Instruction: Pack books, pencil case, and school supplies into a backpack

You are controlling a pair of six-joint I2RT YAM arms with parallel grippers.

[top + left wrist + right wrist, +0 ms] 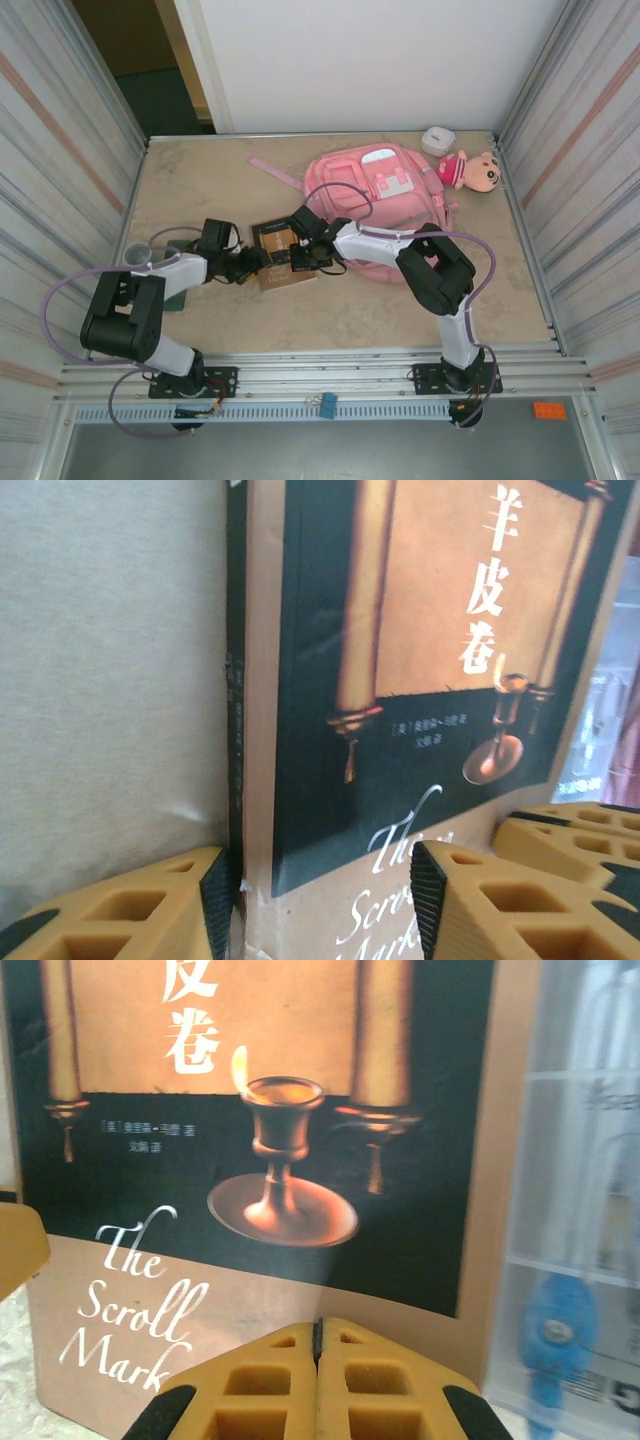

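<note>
The book (pixel 272 238) lies flat on the table just left of the pink backpack (pixel 375 190); its cover is dark with a gold scroll and candle picture (pixel 280 1160). My left gripper (pixel 322 880) is open at the book's near corner (pixel 300 810). One pad rests against the spine and the other finger hangs over the cover. In the top view the left gripper (pixel 258 262) is at the book's left edge. My right gripper (pixel 318 1325) is shut with nothing in it, its tip at the cover's tan lower band. From above, the right gripper (pixel 303 252) is at the book's right edge.
A clear plastic packet (pixel 575 1260) holding a blue item lies right beside the book. A plush doll (pixel 475 168) and a small white box (pixel 437 140) sit at the back right. A green pad (pixel 182 285) and a grey ring (pixel 134 254) lie under the left arm. Striped curtains and a white panel enclose the table.
</note>
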